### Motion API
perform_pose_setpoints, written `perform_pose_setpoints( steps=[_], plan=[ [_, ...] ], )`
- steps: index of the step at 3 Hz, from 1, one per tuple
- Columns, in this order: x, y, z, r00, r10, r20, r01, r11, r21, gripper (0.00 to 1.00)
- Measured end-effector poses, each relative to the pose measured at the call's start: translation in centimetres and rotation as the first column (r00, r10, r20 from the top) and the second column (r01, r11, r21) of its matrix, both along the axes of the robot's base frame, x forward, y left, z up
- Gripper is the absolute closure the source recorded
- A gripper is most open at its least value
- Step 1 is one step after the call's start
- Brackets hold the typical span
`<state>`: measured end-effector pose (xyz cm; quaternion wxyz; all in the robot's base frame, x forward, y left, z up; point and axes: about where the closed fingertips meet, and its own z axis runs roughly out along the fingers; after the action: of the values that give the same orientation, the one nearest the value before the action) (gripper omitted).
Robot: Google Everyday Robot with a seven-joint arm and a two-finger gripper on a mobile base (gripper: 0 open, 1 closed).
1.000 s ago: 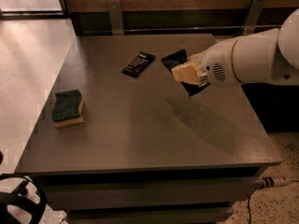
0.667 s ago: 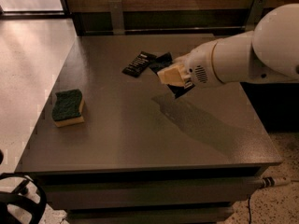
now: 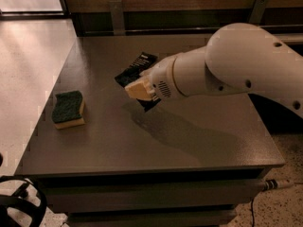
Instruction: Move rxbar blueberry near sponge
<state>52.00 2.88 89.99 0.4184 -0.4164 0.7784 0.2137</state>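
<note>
My gripper (image 3: 138, 91) hovers above the middle of the grey table (image 3: 189, 141). It is shut on the rxbar blueberry (image 3: 125, 77), a dark navy bar that sticks out above-left and below the tan fingers (image 3: 137, 89). The bar is held off the tabletop. The sponge (image 3: 68, 109), dark green on top over yellow foam, lies flat near the table's left edge, well to the left of the gripper and apart from it.
A black-wrapped bar with white lettering (image 3: 144, 60) lies on the table just behind the gripper. My white arm (image 3: 241, 65) reaches in from the right. A wall and rail run along the table's far edge. A dark wheel (image 3: 19, 207) is at bottom left.
My gripper has moved left and towards the front with the bar in it, closer to the black bar and to the sponge. The sponge and black bar have not moved.
</note>
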Motion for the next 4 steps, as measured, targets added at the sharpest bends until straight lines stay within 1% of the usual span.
perform_pose_setpoints(
  steps=[1,2,3,4],
  plan=[
    [-2.1,3.8,-0.5,0.9983,0.057,-0.006,-0.057,0.998,-0.004,1.00],
    [-3.8,6.6,-0.7,0.9953,0.096,-0.009,-0.097,0.995,-0.012,1.00],
    [-3.9,6.6,-0.5,0.9952,0.098,-0.005,-0.098,0.995,-0.014,0.82],
    [-4.1,6.8,-0.4,0.9950,0.100,-0.001,-0.100,0.995,-0.016,0.58]
  ],
)
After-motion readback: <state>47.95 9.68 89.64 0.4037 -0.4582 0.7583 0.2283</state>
